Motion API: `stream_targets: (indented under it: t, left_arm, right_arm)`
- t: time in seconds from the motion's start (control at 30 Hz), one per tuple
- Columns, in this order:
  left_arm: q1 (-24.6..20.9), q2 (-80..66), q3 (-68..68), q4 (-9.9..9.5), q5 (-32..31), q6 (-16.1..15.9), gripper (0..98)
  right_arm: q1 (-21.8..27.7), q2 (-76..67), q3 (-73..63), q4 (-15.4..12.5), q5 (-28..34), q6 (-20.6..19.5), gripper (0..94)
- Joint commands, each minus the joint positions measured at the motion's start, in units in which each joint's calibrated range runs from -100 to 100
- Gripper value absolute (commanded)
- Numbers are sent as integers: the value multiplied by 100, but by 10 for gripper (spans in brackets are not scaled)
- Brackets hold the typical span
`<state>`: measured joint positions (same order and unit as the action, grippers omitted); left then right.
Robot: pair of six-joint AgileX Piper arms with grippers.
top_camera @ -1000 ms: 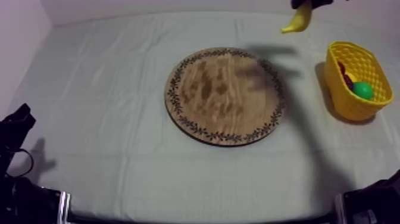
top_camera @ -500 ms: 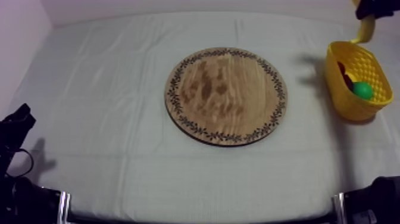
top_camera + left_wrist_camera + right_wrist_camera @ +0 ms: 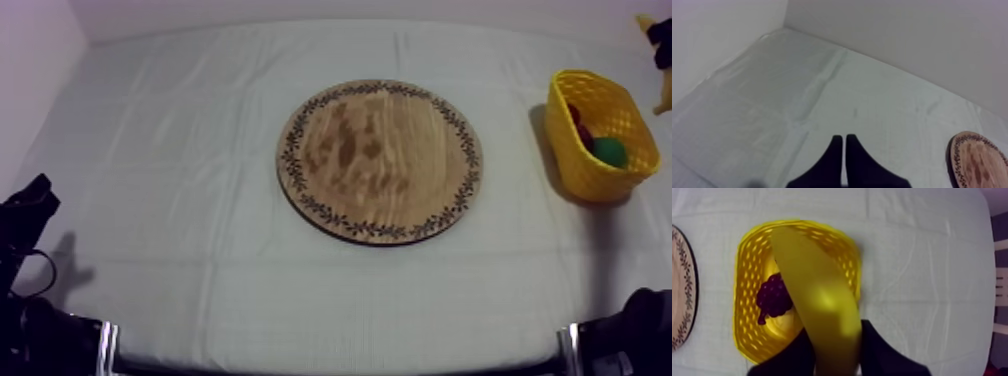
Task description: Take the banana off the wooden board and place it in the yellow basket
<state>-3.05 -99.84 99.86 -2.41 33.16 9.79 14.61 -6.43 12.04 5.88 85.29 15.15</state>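
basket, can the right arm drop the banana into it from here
Probably yes: the right gripper, shut on the banana, hangs above the yellow basket and its open top, and the grapes inside leave bare floor beside them.

Soft, dimmish light from above. Top view: a faint shadow on the surface (image 3: 200,130) at lower left, a darker one just left of the yellow basket (image 3: 575,170). Pale sheen on the banana (image 3: 822,303).
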Motion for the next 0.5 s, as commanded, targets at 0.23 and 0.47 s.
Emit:
stream_targets:
  t: [0.23, 0.47]
  left_arm:
    - [-2, 2, 3, -1, -1, 0, 1]
    - [-2, 2, 3, -1, -1, 0, 1]
  right_arm:
    - [-63, 248, 265, 104, -20, -100, 148]
    - [-80, 699, 680, 133, -335, -246, 144]
